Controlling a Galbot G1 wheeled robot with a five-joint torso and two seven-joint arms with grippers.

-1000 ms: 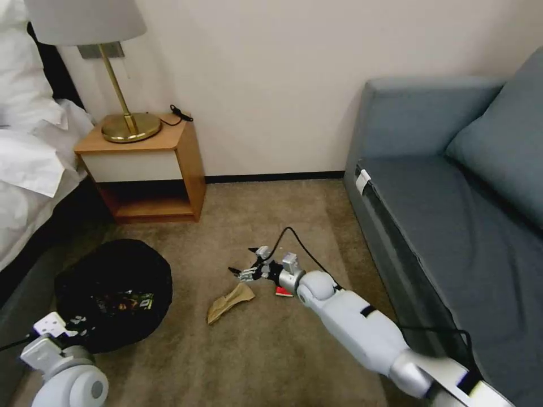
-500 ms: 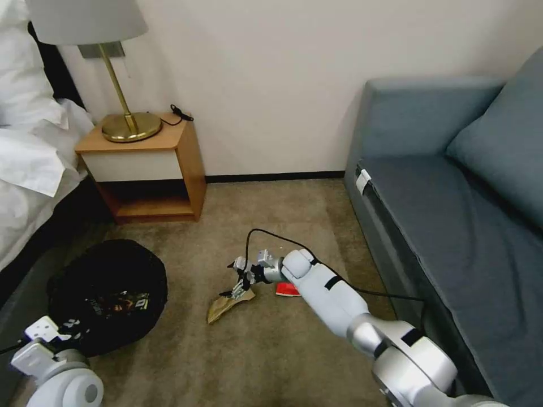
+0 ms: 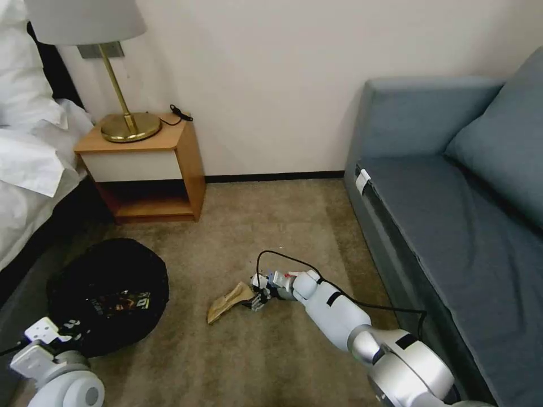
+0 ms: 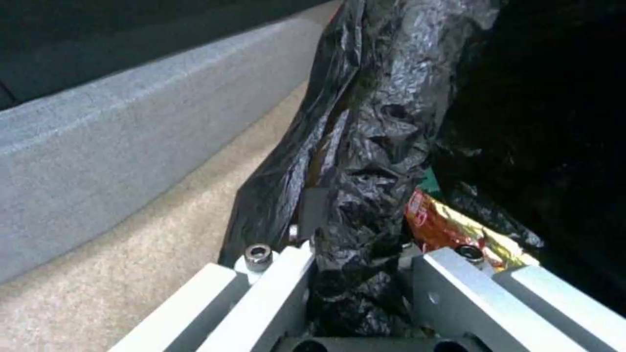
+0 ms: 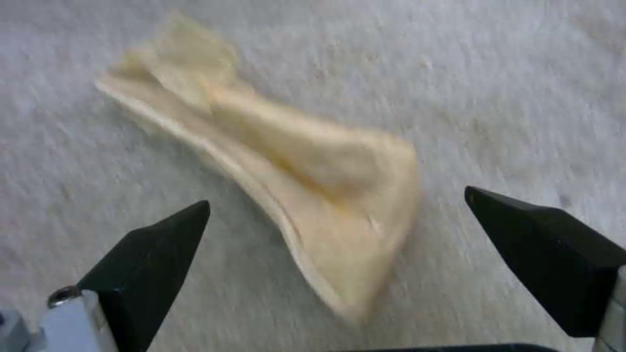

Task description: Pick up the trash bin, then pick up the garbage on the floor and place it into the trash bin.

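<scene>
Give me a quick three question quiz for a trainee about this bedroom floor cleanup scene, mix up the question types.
1. True or false: the right hand is already clamped shut on the brown paper bag.
2. Multiple choice: what does the left hand grip? A) the lamp B) the rim of the trash bin and its black liner C) a pillow
3. Fill in: inside the bin lies a yellow-and-dark ____.

Key
1. False: its fingers stand open on either side of the bag, which lies on the carpet.
2. B
3. wrapper
</scene>
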